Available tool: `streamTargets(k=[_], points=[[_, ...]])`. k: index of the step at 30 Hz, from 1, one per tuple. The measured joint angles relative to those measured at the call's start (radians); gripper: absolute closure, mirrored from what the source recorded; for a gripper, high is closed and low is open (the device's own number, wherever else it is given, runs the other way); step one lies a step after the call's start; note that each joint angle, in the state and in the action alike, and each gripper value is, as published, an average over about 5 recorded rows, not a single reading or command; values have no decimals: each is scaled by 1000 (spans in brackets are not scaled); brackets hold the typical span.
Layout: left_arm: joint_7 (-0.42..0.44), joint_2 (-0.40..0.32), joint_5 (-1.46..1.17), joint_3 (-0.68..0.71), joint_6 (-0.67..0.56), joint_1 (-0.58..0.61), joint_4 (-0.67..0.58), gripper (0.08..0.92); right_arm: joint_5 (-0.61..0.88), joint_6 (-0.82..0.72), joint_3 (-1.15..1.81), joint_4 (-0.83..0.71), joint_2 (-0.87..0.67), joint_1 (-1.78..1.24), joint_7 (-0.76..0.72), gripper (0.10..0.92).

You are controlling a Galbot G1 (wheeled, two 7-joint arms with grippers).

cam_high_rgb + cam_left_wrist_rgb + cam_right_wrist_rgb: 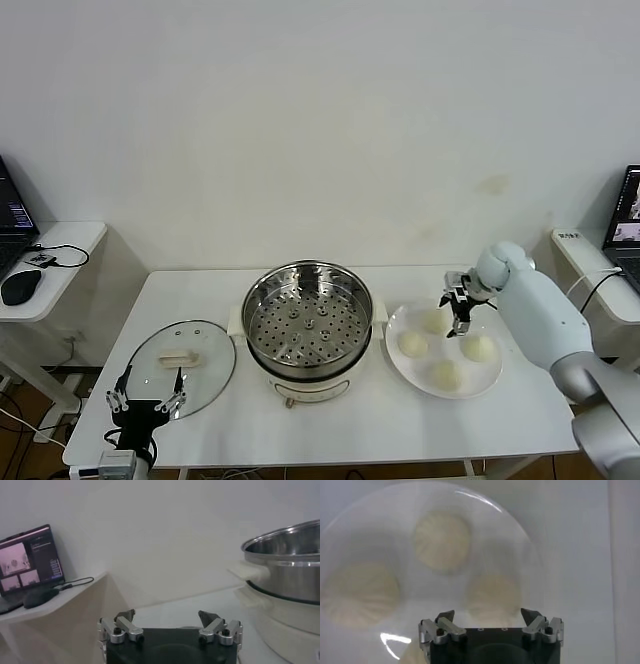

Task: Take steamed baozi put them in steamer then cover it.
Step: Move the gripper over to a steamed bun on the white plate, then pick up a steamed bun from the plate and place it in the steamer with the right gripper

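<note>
A white table is seen from the head view, with the steamer set at its middle, uncovered, its perforated tray bare. Clear tabletop is left in front of the steamer as far as the near edge, and a narrow strip is left between the steamer and the white plate just to its right. Four steamed baozi are held on that plate, spaced apart around its centre, none of them touching the steamer. The right gripper is poised above the far part of the plate, over the baozi, its jaws spread apart and nothing caught between them; in the right wrist view one bun is found directly beneath the gripper and others farther off on the plate. The cover is laid flat on the table to the left of the steamer, near the table's left edge, its cream handle facing up. The left gripper is held well up at the near left corner, just in front of the cover, jaws wide apart and empty. Beyond the table's left edge a side shelf with a mouse and a laptop is seen; another laptop is placed at the right.
</note>
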Motion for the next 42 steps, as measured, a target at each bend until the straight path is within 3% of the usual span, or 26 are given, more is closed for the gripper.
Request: streamTargets(k=[6, 13, 18, 29, 42], points=[[-1, -1, 1, 2, -1, 1, 1, 177, 4, 1, 2, -20, 12, 6, 20, 211], [-1, 0, 1, 1, -1, 0, 6, 177, 9, -5, 2, -35, 17, 10, 26, 349], [-1, -1, 1, 2, -1, -2, 9, 177, 17, -11, 3, -36, 12, 15, 23, 388], [-14, -4, 2, -2, 0, -5, 21, 177, 100, -53, -43, 57, -46, 66, -19, 400], [-39, -3, 5, -11, 15, 10, 5, 177, 382, -145, -274, 195, -25, 331, -103, 397]])
